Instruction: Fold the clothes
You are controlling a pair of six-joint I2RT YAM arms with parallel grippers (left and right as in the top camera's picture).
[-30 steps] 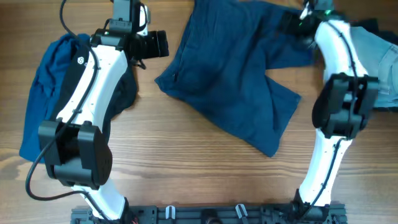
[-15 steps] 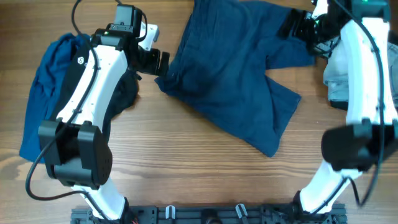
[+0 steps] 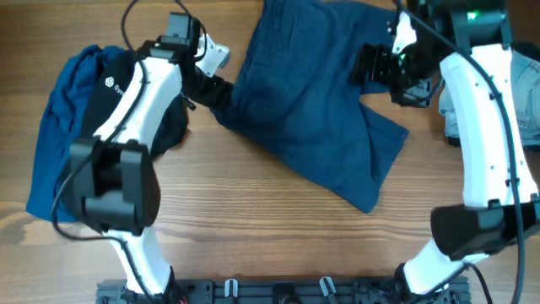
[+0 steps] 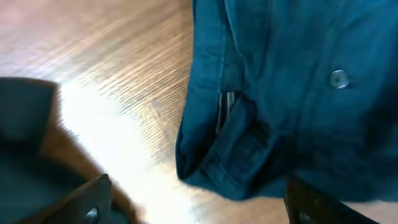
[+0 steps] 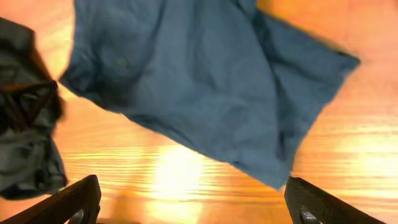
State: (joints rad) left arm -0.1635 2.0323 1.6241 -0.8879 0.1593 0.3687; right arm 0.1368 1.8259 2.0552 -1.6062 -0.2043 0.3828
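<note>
left tool (image 4: pixel 198 208) wide, at shorts (image 3: pixel 312 101) edge | right tool (image 5: pixel 193 205) wide, above shorts

navy shorts (image 3: pixel 312 101) matt woven cloth, creased, small shiny button (image 4: pixel 338 79), counter (image 3: pixel 253 219) smooth wood, visible grain with sheen, arm shells (image 3: pixel 139 97) glossy white plastic, royal-blue garment (image 3: pixel 55 127) soft matt cloth

Navy shorts (image 3: pixel 304 101) cut at top edge — black top (image 3: pixel 175 127) mostly under left arm (image 3: pixel 139 93).
</note>
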